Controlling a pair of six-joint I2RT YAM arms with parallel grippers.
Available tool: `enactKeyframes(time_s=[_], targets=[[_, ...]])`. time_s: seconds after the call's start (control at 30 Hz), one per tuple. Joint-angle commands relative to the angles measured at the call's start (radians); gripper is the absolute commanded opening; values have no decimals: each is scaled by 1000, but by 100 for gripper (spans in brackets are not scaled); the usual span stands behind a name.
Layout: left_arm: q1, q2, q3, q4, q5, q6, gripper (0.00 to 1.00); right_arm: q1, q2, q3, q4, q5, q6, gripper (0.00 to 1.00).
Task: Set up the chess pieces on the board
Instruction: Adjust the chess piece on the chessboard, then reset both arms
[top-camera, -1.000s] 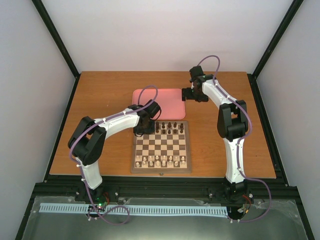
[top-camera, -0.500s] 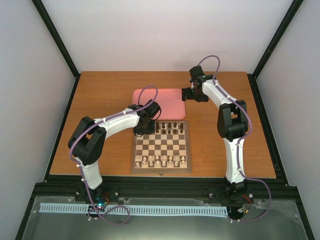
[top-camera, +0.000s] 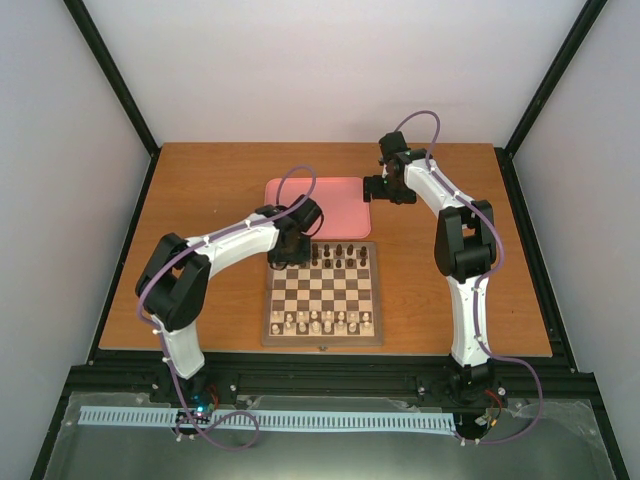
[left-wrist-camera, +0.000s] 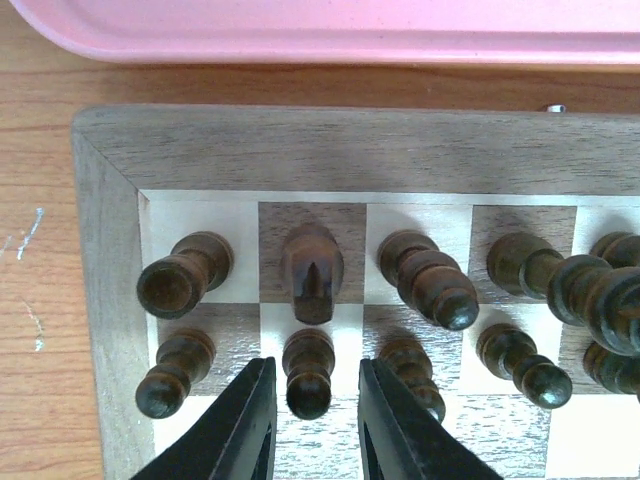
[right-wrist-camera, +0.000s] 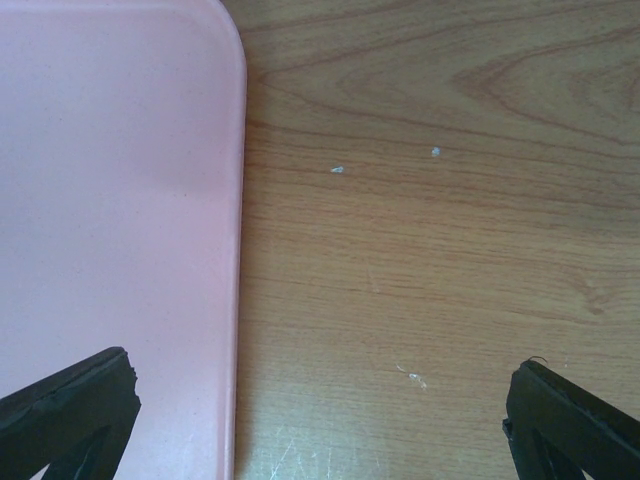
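Dark chess pieces (top-camera: 338, 256) fill board (top-camera: 322, 300) far rows, nearly done. Left end effector (left-wrist-camera: 314, 372) released around pawn (left-wrist-camera: 307, 350); right end effector (right-wrist-camera: 320, 388) wide open.

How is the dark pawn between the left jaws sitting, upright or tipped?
Upright: the pawn stands on its own base on a light square of the board, rounded head pointing up.

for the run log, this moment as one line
left jaws: open astride dark pawn on board | right jaws: open, empty, over pink tray edge
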Motion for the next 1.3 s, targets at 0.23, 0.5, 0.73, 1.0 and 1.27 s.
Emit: enactKeyframes(time_s=[0.23, 0.5, 0.73, 1.0, 1.27], targets=[[-11, -81, 39, -65, -44, 19, 25, -7, -17, 9, 0, 0, -6, 100], [-11, -127, 89, -115, -48, 28, 26, -7, -33, 11, -4, 10, -5, 100], [-10, -184, 232, -216, -110, 79, 39, -7, -55, 16, -21, 30, 0, 100], [20, -216, 367, -285, -153, 132, 100, -7, -83, 41, -47, 33, 23, 100], [110, -301, 360, -284, -119, 144, 100, -7, -144, 0, -54, 40, 38, 100]])
